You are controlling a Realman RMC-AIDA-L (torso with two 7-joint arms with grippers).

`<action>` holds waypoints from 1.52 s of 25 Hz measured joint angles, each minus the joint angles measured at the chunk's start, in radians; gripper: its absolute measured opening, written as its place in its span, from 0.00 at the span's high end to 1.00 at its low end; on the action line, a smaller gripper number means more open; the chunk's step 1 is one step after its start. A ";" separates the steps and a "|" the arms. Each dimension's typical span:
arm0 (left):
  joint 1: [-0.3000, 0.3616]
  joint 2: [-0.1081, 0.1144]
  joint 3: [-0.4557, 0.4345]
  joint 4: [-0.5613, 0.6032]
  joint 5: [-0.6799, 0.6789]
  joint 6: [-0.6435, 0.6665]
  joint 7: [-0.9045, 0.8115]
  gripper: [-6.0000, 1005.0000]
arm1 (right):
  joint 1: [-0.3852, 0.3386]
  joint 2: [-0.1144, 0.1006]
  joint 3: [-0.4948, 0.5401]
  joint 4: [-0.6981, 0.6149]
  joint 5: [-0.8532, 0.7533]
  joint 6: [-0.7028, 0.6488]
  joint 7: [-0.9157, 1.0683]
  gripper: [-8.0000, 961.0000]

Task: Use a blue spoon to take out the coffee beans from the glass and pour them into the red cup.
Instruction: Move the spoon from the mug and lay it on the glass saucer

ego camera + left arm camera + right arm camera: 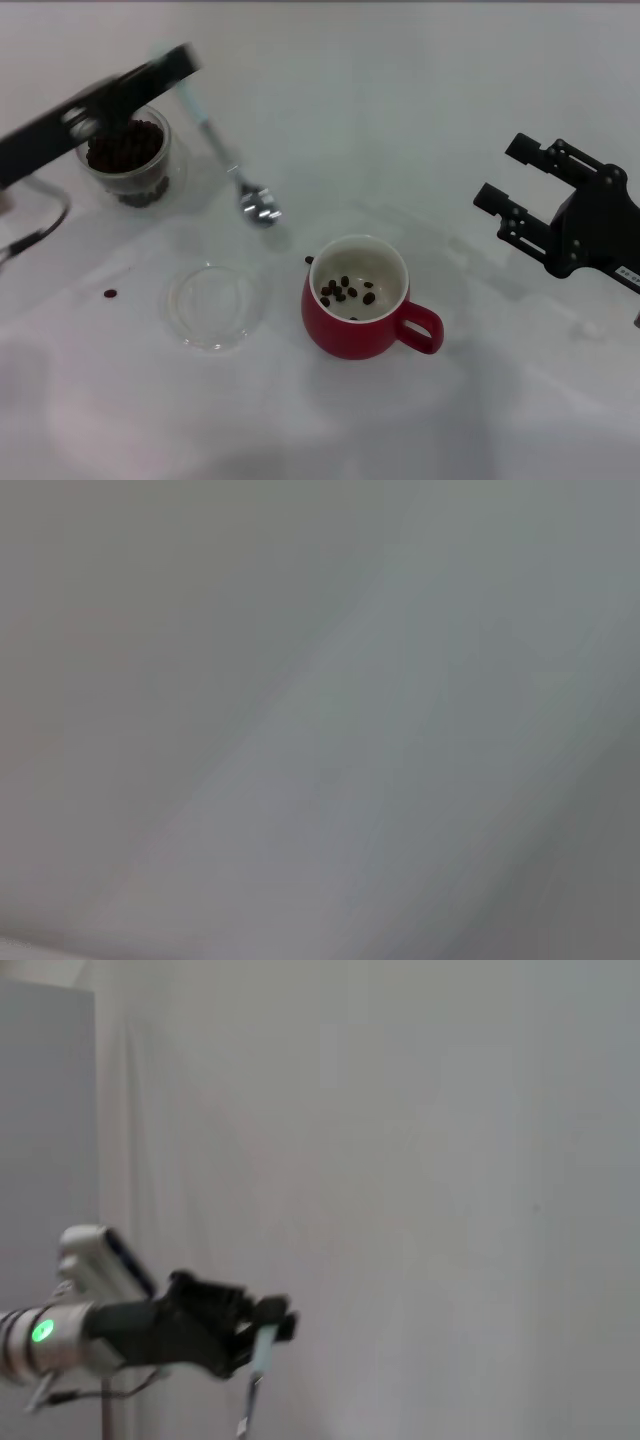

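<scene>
My left gripper [178, 70] is shut on the pale handle of the blue spoon [222, 155], just behind the glass [128, 160]. The spoon slopes down toward the red cup, and its shiny bowl [258, 206] lies between the glass and the cup with no beans visible in it. The glass is full of dark coffee beans [125, 148]. The red cup [352, 325] stands at the centre with several beans [345, 291] inside. The right wrist view shows my left gripper [272, 1328] holding the spoon [261, 1352]. My right gripper [505, 172] is open, parked at the right.
A flat clear glass dish [213, 305] lies left of the red cup. One stray bean [110, 293] lies on the white table left of the dish, another [309, 260] by the cup's rim. The left wrist view shows only blurred grey.
</scene>
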 joint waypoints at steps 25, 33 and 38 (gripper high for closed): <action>0.216 -0.059 0.004 0.071 -0.016 -0.280 0.112 0.87 | -0.002 -0.012 0.000 -0.004 0.012 -0.026 0.039 0.31; 0.213 -0.061 0.004 0.178 0.006 -0.389 0.167 0.87 | 0.001 -0.013 0.000 -0.003 0.013 -0.018 0.040 0.31; 0.222 -0.061 0.004 0.188 0.009 -0.385 0.175 0.86 | 0.004 -0.016 0.000 -0.002 0.013 -0.016 0.039 0.31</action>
